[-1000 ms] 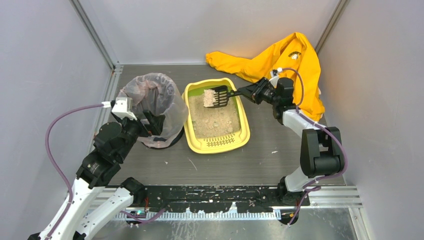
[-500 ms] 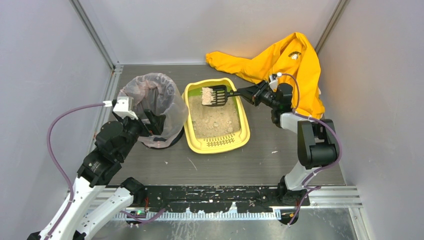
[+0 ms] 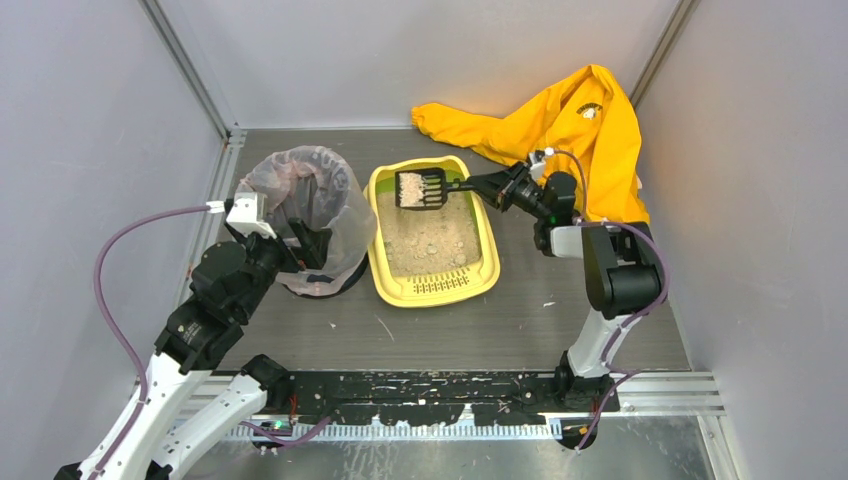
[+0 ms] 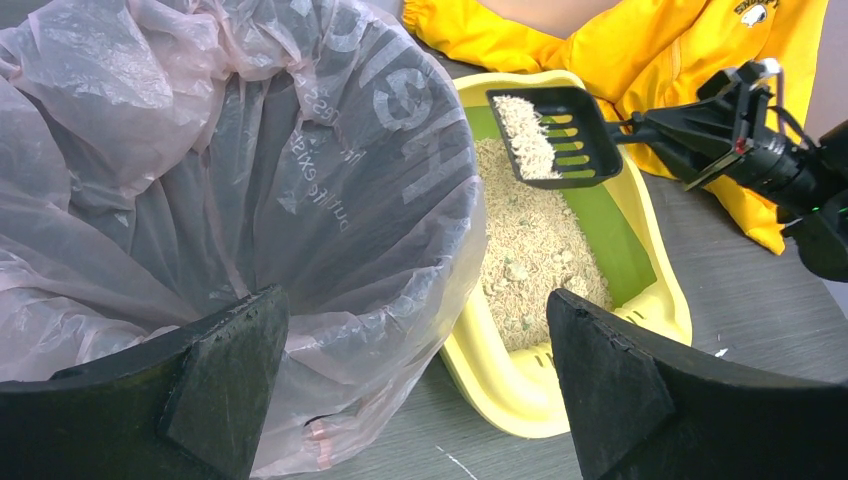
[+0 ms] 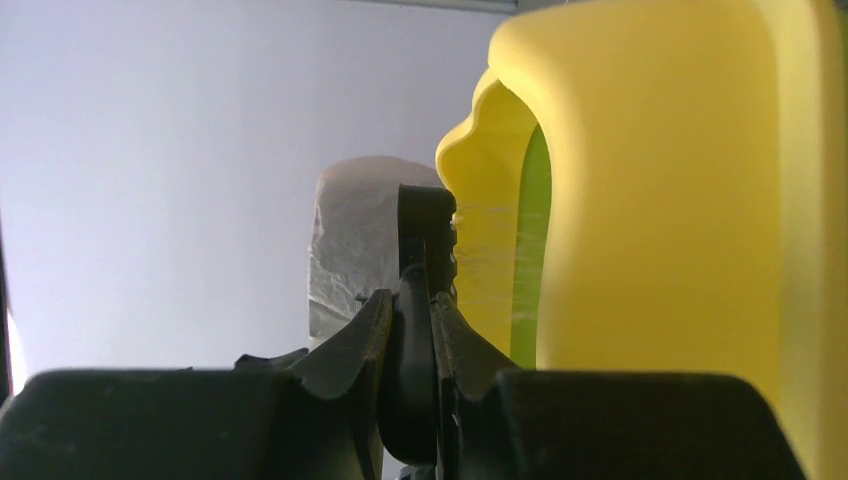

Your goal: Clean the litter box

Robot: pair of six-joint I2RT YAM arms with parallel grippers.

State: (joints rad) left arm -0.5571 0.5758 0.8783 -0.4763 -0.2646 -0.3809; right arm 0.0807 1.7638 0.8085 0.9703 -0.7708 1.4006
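Litter box [image 3: 432, 290] below right fingers' [image 3: 503, 187] scoop [image 3: 420, 188]

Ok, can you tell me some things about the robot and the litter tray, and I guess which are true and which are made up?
1. The round bin lined with a translucent plastic bag stands left of the shallow yellow plastic litter box. True.
2. The right end effector is shut on the handle of the small black slotted scoop. True.
3. The scoop is empty. False: it carries a heap of pale litter.
4. The scoop hangs over the bin. False: it is above the far end of the litter box.
5. The left end effector grips the scoop too. False: it is open, up over the bin's near side.
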